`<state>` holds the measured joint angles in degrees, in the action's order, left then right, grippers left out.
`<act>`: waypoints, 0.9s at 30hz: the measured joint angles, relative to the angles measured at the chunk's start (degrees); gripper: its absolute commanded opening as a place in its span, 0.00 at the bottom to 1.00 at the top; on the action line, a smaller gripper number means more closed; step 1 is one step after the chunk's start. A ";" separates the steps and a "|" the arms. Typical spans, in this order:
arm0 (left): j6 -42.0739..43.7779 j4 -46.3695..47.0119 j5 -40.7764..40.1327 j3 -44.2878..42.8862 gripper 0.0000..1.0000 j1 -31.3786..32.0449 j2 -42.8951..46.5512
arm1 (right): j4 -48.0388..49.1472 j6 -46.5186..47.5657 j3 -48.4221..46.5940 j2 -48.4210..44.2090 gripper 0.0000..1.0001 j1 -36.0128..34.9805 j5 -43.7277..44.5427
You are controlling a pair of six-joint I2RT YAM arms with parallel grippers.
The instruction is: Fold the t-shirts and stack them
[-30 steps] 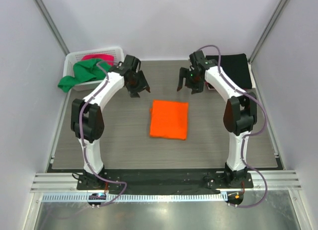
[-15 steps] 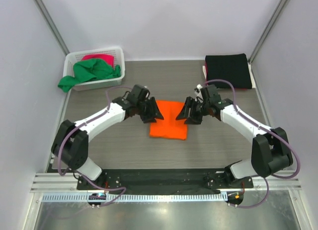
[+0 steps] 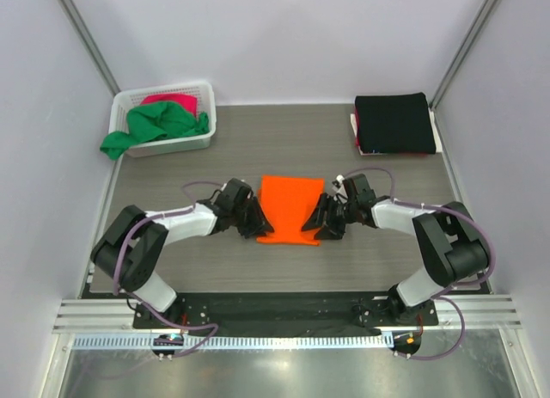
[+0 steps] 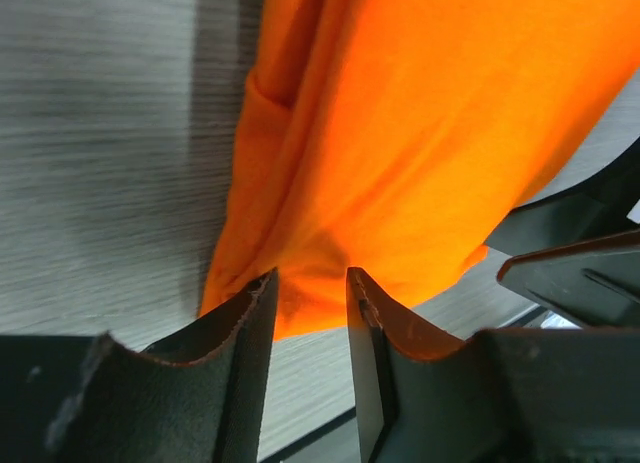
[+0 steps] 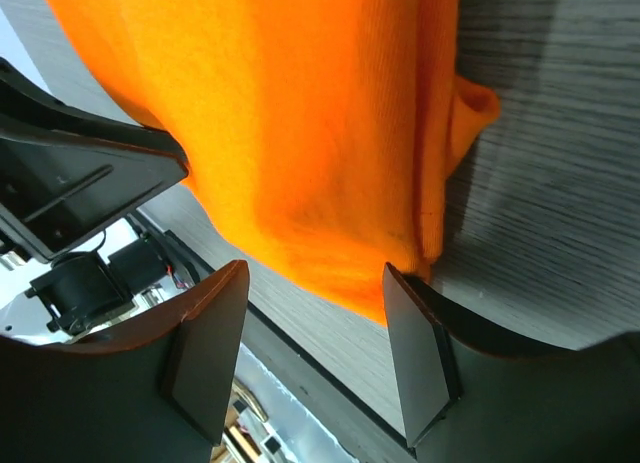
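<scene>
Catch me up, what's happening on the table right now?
Both arms are down low at the folded orange t-shirt in mid-table. The left gripper is at its near left corner and the right gripper at its near right corner, jaws apart around the cloth edge, not clamped yet. A black t-shirt lies folded far right; the green t-shirt and pink t-shirt sit in the white basket far left.

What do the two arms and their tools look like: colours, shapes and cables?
The left arm and the right arm have white links with black joints; a thin purple-grey cable runs along each. The left tool and right tool are black, each with two flat fingers tapering to the tip.
</scene>
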<state>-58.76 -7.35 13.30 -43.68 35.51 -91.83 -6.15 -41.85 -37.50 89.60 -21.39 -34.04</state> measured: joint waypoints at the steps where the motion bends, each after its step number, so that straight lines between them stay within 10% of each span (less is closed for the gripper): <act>1: -0.48 1.68 -0.57 1.60 0.37 0.00 0.85 | 0.66 -0.20 0.48 -0.26 0.64 0.00 -0.07; 7: -0.61 3.82 -1.68 3.93 0.52 0.15 3.23 | -0.66 0.35 1.29 -3.52 0.78 -0.44 1.84; 14: 8.66 -18.73 -10.86 -12.24 0.70 0.35 3.30 | -15.89 4.87 -4.52 -12.85 0.96 -0.15 10.10; 27: 17.53 -43.39 -23.30 -27.47 0.72 0.20 16.15 | -13.57 10.32 -12.94 -0.28 0.73 7.91 9.66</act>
<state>-41.23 -50.74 -10.00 -71.16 35.70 -75.68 -19.73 -31.53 -50.43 89.32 -13.47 -24.38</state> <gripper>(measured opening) 0.721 0.761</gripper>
